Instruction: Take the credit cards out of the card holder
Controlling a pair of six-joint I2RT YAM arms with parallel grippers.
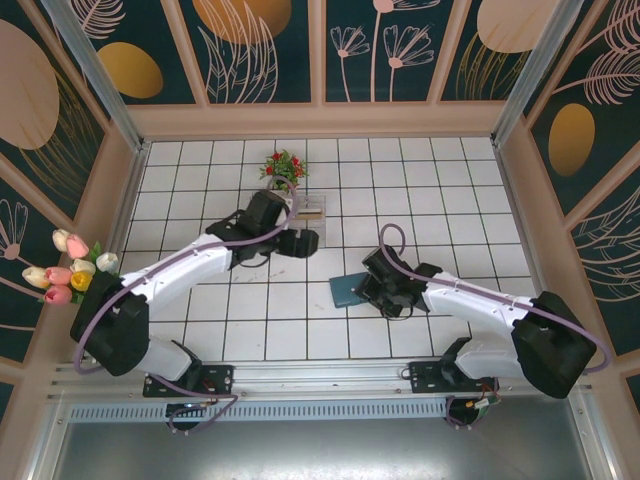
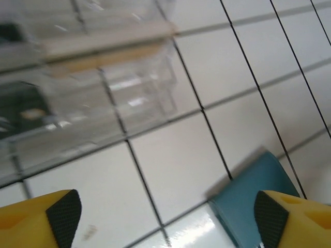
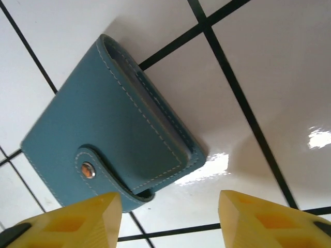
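The card holder (image 3: 108,129) is a teal wallet lying flat on the white tiles, folded shut with its strap snapped down. The credit cards are hidden inside it; thin grey layers show between its covers along one edge. My right gripper (image 3: 170,219) hovers just over the wallet's strap end, jaws open, the left yellow fingertip (image 3: 77,222) close to the wallet's corner and nothing between the fingers. From above, the right gripper (image 1: 372,290) sits at the wallet's (image 1: 348,290) right edge. My left gripper (image 2: 166,219) is open and empty above bare tile, with a wallet corner (image 2: 248,196) by its right finger.
A clear acrylic rack (image 2: 103,88) stands just beyond the left gripper (image 1: 300,243), with blurred cream and tan flat strips (image 2: 103,49) on it. A small pot of red flowers (image 1: 283,167) stands behind it. Tulips (image 1: 72,268) lean on the left wall.
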